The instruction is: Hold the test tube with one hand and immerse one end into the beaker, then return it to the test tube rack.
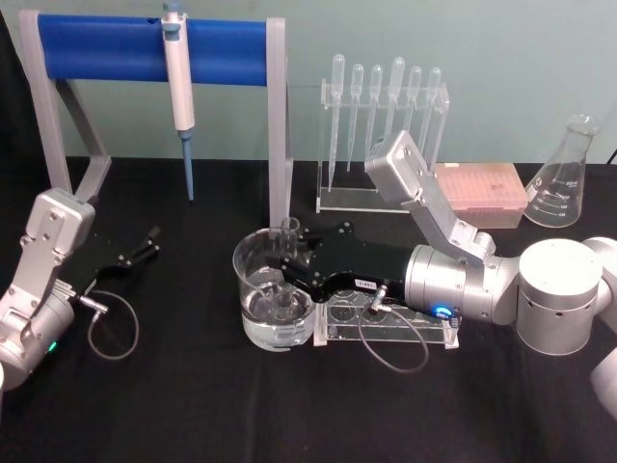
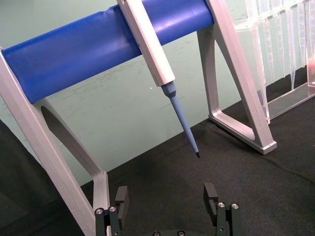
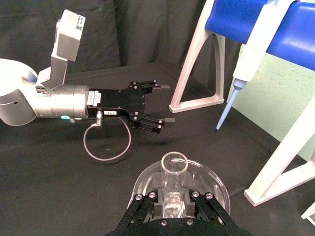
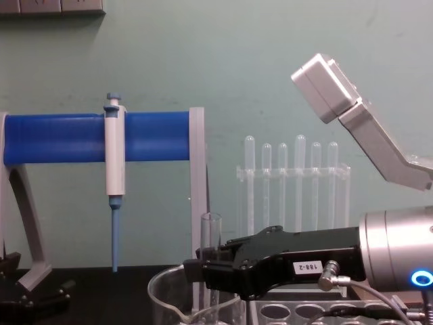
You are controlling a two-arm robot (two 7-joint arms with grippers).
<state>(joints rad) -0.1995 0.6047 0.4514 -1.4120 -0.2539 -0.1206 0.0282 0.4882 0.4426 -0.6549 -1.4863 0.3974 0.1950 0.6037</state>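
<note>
The right gripper point(image 1: 286, 258) is flat black metal dotted with small silver screws point(image 3: 139, 197), carrying a white label point(image 1: 365, 284) with tiny print. Behind it sits a fat brushed-silver wrist point(image 1: 458, 278) with a glowing blue ring point(image 1: 442, 312), a thin grey cable point(image 1: 363, 340) looping from a metal plug point(image 1: 379, 292), and a boxy pale-grey camera housing point(image 1: 400, 164) on a slanted bracket point(image 1: 448, 227). The left gripper point(image 1: 149, 241) looks the same, a green light point(image 1: 50, 346) behind it.

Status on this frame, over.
Right gripper shut on test tube, upright, lower end inside beaker. Left gripper open, parked far left. Rack beside beaker.
</note>
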